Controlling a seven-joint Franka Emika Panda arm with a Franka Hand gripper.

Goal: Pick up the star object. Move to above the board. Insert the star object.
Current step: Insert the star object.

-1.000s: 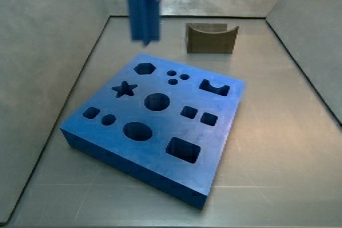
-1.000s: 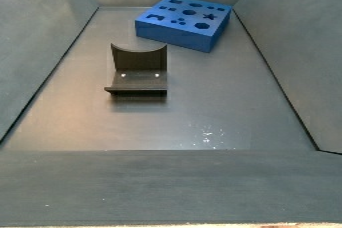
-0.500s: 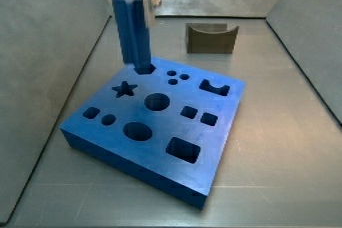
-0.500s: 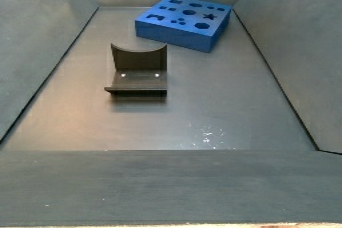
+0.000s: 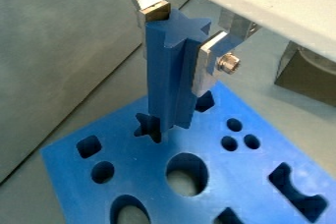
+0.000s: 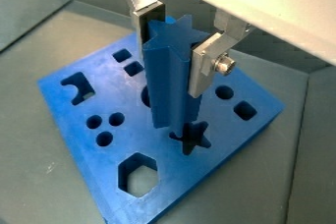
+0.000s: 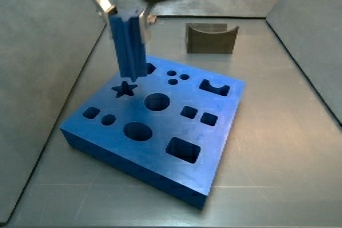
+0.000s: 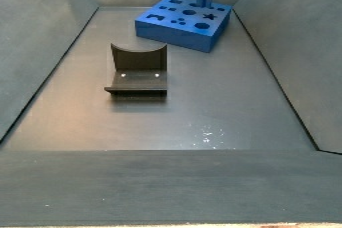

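The gripper (image 5: 178,36) hangs over the board's far-left part, its silver fingers (image 6: 206,61) clamped on the upper end of the star object (image 7: 127,45), which stands upright. The grip sits high, probably so that most of the post stays free to go down into the hole. In both wrist views the post's lower end hovers above the board, just short of the star-shaped hole (image 6: 192,136).

The board (image 7: 120,142) lies flat on the bench (image 8: 201,102), in the upper middle of a side view, close to the far walls. The dark olive notched block (image 8: 136,70) stands well apart, mid-frame, so the room around the post is open. The neighbouring holes lie near, so a slight tilt could catch an edge.
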